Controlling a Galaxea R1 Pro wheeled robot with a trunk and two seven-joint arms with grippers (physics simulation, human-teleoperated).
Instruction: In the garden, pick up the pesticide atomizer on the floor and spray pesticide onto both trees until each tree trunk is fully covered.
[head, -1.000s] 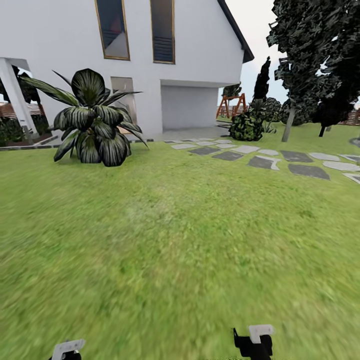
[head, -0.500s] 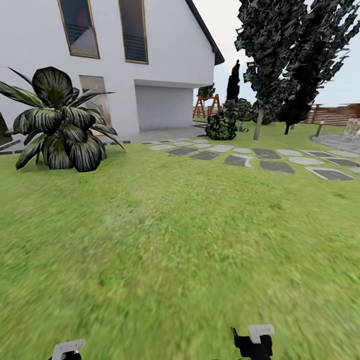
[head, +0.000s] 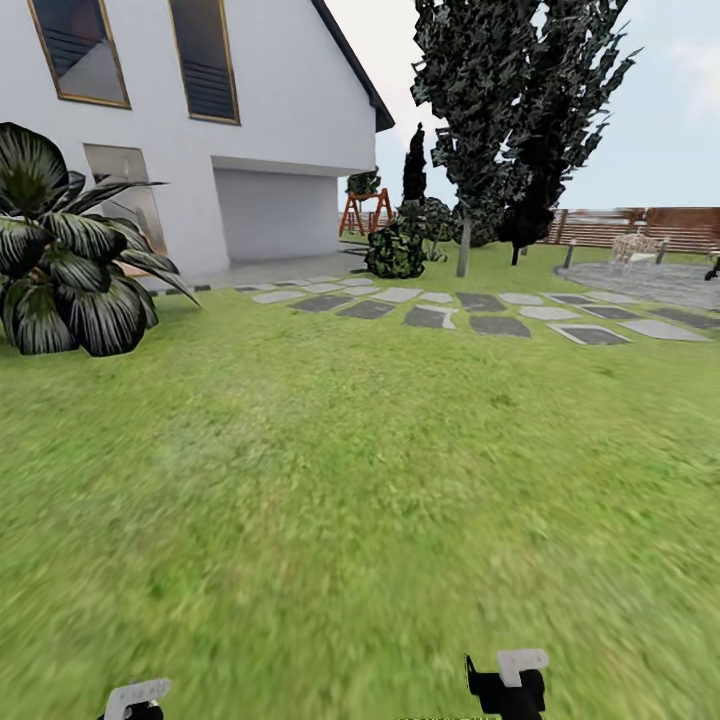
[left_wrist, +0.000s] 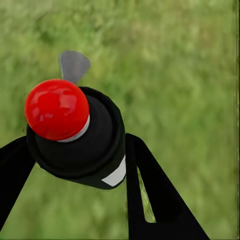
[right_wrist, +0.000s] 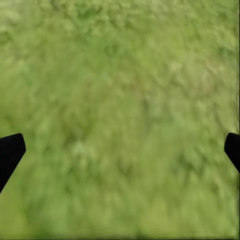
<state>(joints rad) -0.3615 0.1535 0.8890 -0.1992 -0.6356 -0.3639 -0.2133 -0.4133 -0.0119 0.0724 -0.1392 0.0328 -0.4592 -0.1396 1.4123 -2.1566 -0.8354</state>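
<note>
Left gripper was clamped on the pesticide atomizer between its jaws, right gripper gaped empty over lawn; probably best approached the trees squarely, nozzle trunkward.

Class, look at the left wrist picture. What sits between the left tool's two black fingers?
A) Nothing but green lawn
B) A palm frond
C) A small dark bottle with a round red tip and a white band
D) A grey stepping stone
C: the small dark bottle with a round red tip and white band sits clamped between the left tool's black fingers, above blurred green lawn.
</note>
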